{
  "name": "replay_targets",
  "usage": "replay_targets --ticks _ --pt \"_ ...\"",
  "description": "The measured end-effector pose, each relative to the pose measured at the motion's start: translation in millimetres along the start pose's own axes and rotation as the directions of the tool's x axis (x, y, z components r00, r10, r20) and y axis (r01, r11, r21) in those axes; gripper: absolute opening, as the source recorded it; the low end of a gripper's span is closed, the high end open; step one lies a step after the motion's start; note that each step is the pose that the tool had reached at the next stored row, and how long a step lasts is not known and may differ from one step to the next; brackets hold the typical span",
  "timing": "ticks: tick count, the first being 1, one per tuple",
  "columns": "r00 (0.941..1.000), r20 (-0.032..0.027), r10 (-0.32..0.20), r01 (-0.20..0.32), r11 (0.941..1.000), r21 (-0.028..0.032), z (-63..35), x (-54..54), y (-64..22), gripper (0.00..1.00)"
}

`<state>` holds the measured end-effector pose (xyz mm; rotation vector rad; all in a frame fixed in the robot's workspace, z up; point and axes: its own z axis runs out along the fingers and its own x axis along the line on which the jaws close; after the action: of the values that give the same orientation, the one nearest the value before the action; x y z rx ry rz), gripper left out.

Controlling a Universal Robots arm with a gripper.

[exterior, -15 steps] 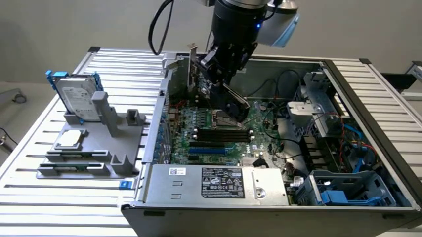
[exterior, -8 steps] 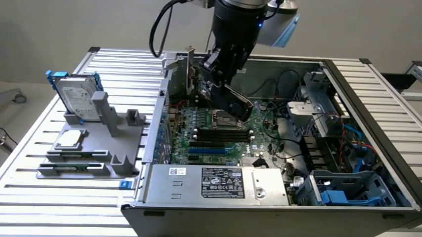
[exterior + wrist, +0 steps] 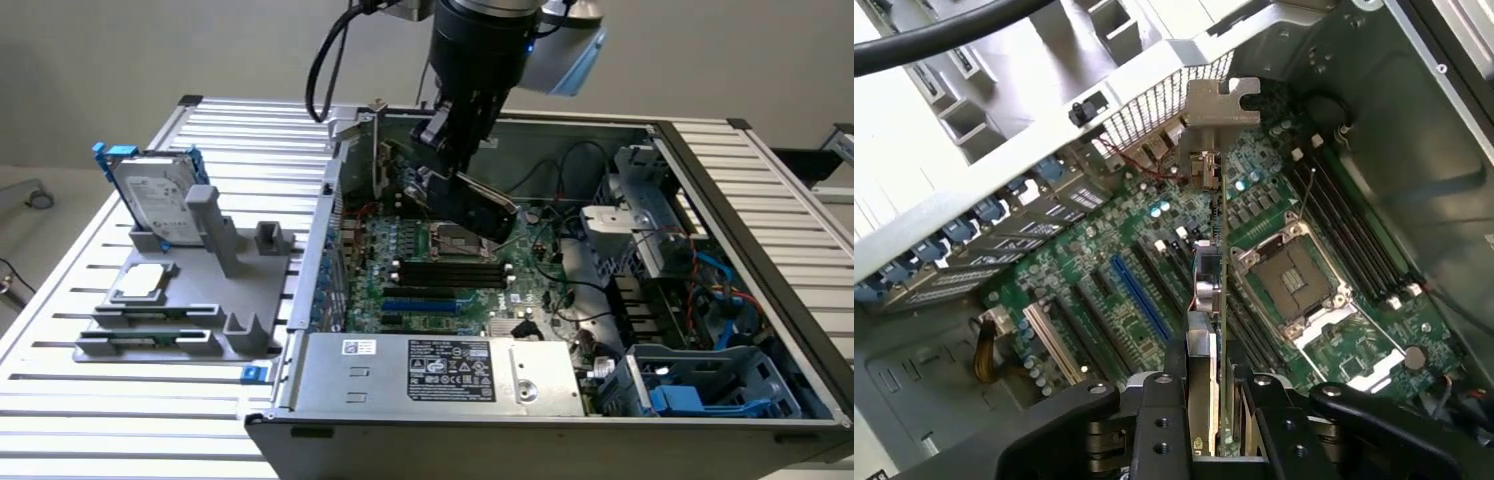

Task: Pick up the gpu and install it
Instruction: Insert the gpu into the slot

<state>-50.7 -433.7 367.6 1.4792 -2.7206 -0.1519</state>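
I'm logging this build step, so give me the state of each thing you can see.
gpu: clamped between the fingers, above the motherboard.
hard drive: upright in the gray holder.
CPU chip: flat on the holder.
CPU socket: empty.
computer case: side open.

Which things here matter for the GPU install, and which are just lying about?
In the job: gpu, held in the tool; motherboard; computer case.
Lying about: hard drive with blue rails; CPU chip; grey holder.
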Motion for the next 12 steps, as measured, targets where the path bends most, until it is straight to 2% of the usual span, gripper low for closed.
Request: replay_targets --ticks 6,9,12 --pt "0.9959 -0.0055 -0.09 0.09 0.9959 0.0055 -0.1 0.3 -0.2 0.26" --pt "0.9908 -0.0085 -0.135 0.135 0.9908 0.008 -0.1 0.4 -0.3 0.26" --pt "0.9832 -0.012 -0.182 0.182 0.9832 0.01 -0.1 0.5 -0.4 0.26"
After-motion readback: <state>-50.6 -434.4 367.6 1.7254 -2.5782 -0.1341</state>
